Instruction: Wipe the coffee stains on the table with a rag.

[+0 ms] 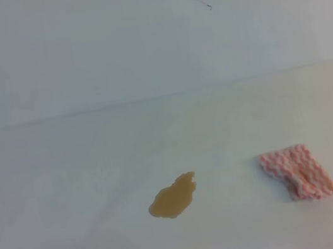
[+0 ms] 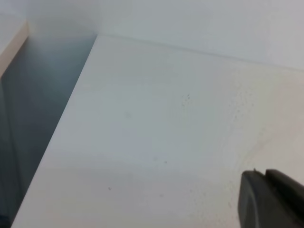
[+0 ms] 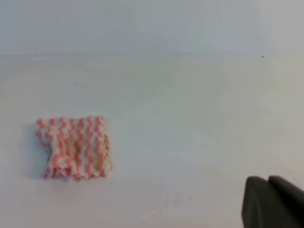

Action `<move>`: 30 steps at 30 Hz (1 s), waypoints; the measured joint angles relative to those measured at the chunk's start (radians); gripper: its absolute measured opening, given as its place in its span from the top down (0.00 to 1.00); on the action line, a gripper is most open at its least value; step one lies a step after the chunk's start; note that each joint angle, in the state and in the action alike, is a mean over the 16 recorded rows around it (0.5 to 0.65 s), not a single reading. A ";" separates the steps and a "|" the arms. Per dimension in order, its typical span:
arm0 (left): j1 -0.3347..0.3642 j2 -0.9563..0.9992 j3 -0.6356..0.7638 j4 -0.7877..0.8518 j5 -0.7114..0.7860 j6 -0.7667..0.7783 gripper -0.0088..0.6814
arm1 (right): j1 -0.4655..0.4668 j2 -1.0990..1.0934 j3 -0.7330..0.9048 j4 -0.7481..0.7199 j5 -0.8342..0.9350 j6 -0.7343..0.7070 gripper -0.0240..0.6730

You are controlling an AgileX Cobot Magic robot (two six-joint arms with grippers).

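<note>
A tan-brown coffee stain lies on the white table, near the front and a little left of centre. To its right, apart from it, the pink-and-white striped rag lies flat and slightly crumpled. In the right wrist view the rag sits at the left, well away from my right gripper, whose dark fingers stand pressed together at the lower right, holding nothing. My left gripper shows the same way, its dark fingers together over bare tabletop. Neither gripper appears in the high view.
The table's left edge drops to a dark gap. A white wall rises behind the table's far edge. A pale shelf corner shows at the far left.
</note>
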 joint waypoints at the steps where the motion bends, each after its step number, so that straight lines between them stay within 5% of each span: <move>1: 0.000 0.000 0.000 0.000 0.000 0.000 0.99 | 0.000 0.000 0.000 0.000 0.000 0.000 0.97; 30: 0.000 0.000 0.000 0.000 0.000 0.000 0.99 | 0.000 0.000 0.000 0.002 -0.005 0.000 0.97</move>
